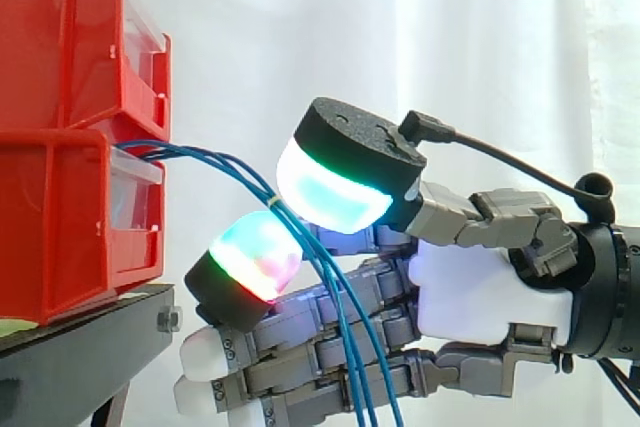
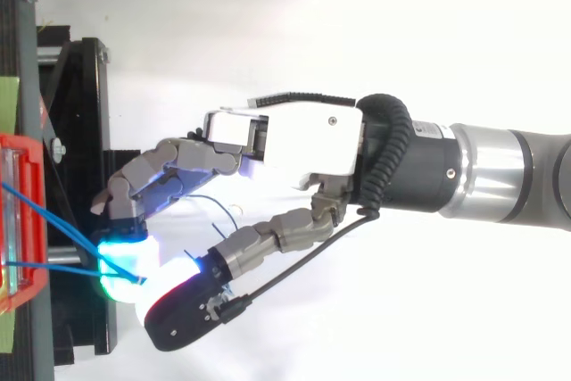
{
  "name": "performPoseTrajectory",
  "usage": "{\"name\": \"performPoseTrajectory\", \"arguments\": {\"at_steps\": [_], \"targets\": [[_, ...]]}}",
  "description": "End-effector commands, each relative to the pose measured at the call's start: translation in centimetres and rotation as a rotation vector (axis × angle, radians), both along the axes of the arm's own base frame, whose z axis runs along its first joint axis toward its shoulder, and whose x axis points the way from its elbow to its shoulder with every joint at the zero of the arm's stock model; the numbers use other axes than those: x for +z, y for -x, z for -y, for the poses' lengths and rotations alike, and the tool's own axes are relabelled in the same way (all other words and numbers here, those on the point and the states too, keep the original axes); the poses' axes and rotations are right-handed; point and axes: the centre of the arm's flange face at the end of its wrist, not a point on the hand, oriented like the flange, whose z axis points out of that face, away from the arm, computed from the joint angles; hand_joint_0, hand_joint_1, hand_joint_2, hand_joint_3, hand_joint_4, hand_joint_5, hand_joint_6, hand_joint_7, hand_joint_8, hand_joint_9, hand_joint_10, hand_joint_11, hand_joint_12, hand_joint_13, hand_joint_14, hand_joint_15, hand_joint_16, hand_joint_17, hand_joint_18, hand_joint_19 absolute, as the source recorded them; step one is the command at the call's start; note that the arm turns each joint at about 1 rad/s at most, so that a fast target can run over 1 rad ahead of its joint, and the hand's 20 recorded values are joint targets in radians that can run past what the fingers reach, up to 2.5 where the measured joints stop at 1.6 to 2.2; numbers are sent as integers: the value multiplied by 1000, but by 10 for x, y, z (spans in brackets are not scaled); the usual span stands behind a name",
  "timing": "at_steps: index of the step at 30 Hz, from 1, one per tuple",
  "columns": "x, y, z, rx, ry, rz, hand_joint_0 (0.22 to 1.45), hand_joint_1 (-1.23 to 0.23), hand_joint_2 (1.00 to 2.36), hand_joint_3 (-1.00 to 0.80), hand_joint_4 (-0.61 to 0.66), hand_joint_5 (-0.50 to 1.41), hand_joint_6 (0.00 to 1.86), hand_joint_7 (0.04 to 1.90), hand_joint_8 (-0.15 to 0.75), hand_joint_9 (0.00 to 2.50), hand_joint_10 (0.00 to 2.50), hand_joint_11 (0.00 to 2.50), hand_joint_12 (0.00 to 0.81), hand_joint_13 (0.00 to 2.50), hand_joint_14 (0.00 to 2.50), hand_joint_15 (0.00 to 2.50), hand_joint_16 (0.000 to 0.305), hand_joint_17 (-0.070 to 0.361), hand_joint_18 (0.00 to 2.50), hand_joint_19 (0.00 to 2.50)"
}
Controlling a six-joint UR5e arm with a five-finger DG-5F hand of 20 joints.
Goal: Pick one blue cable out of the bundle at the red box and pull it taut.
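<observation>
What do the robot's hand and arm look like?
The hand has a white palm, grey jointed fingers and thick fingertips with black backs, glowing white, cyan, green and red. Behind it the arm is a silver tube with a black collar.

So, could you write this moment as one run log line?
hand: blue cables between glowing pads | cables: curve from red bins, hang below hand | taut: no

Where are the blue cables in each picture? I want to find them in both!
Side view: the blue cables come out of the red bins at the left, pass between the hand's glowing pads, then droop to the bottom edge.
Top view: they are at the far left, running from the red bin to the pads.
Shared landmark: the red bins, at the left edge in both.
</observation>
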Motion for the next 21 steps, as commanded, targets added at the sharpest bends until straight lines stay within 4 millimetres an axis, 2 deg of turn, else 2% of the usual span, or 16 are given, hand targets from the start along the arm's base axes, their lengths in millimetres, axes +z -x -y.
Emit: {"name": "performPoseTrajectory", "arguments": {"at_steps": [1,4,11,21], "targets": [[0,0,0,1,0,2,541,-641,1000,-500,165,-60,794,1013,378,819,6,267,363,471,6,164,51,114,409,266],[0,0,0,1,0,3,559,-656,1001,-486,159,-55,790,1030,371,822,6,260,360,483,8,169,49,111,422,278],[0,0,0,2,0,3,590,-754,1012,-303,158,-65,833,1144,375,840,7,290,353,525,7,196,48,108,472,286],[0,0,1,0,0,3,606,-879,1015,-216,199,-74,859,1195,378,852,8,359,363,562,8,211,50,113,531,278]]}}
